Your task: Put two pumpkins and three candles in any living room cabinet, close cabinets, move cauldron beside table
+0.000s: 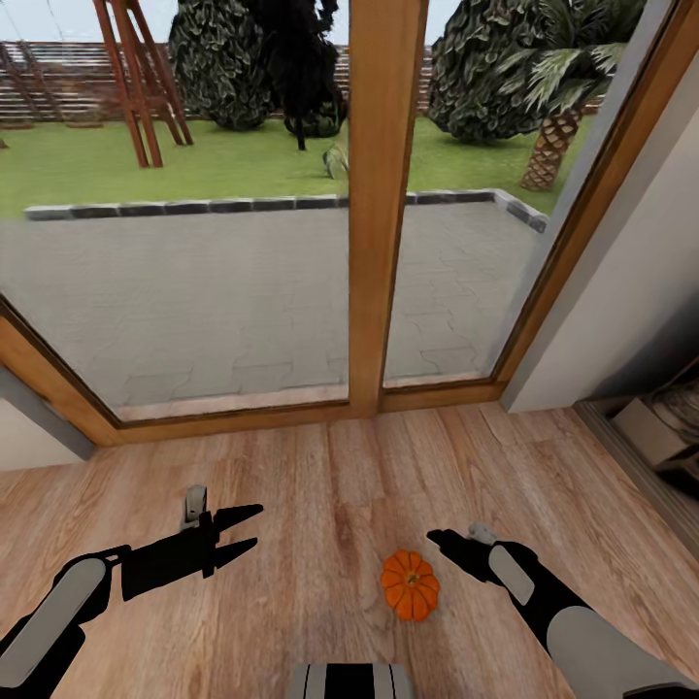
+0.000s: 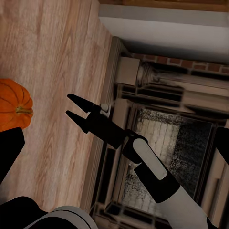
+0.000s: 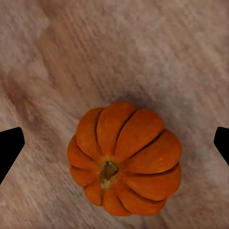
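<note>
A small ribbed orange pumpkin (image 1: 410, 584) with a short stem sits on the wooden floor in front of me. In the right wrist view the pumpkin (image 3: 125, 166) lies between the two black fingertips (image 3: 9, 149), not touched by them. My right gripper (image 1: 437, 537) hovers just over it, open. The left wrist view shows the pumpkin (image 2: 13, 106) at its edge, with the right gripper (image 2: 69, 106) beside it, fingers spread. My left gripper (image 1: 254, 526) is open and holds nothing, off to the pumpkin's left. Candles, cabinet, cauldron and table are out of view.
A glass door with a thick wooden frame (image 1: 386, 243) stands straight ahead, with a paved terrace and garden beyond. A pale wall (image 1: 621, 291) closes the right side. A fireplace with a carved surround sits by it. My base (image 1: 349, 682) shows below.
</note>
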Robot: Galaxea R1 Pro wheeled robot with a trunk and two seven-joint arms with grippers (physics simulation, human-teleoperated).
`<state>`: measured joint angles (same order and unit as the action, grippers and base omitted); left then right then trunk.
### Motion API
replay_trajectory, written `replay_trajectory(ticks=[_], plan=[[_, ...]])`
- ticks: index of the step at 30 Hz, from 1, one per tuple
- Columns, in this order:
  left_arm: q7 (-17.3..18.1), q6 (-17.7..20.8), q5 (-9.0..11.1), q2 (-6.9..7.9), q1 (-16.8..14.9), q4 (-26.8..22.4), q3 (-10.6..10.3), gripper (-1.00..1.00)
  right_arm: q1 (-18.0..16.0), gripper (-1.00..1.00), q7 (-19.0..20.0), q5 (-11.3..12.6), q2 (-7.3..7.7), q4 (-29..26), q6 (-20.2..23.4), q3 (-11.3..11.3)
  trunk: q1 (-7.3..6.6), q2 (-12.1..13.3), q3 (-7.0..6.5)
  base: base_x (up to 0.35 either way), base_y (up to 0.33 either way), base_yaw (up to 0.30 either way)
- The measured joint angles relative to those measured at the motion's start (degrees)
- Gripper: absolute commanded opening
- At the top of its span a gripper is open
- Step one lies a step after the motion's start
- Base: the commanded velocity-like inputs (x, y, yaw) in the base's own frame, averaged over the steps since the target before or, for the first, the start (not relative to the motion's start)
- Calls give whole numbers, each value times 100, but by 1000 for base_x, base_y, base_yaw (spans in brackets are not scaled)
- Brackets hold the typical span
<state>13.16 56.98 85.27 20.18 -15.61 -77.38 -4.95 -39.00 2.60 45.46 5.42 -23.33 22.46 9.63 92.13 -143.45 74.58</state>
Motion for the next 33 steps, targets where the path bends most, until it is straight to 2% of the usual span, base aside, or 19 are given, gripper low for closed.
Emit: replay_trajectory(ticks=[11, 16, 20, 33], plan=[[0, -5, 0, -6, 0, 0, 1, 100, 0, 100, 45, 40, 7, -34, 64, -9, 0, 0, 0, 21, 70, 0], [0, -6, 0, -8, 0, 0, 0, 100, 0, 100, 343, 34, 7, -60, 57, -11, 0, 0, 0, 2, 6, 0], [1, -6, 0, -8, 0, 0, 0, 100, 0, 100, 429, 31, 7, -59, 64, -13, 0, 0, 0, 0, 1, 0], [1, -7, -4, -9, 0, -8, 2, 100, 0, 100, 475, 51, 22, -55, 78, -27, 34, -17, 287, 0, 0, 0]])
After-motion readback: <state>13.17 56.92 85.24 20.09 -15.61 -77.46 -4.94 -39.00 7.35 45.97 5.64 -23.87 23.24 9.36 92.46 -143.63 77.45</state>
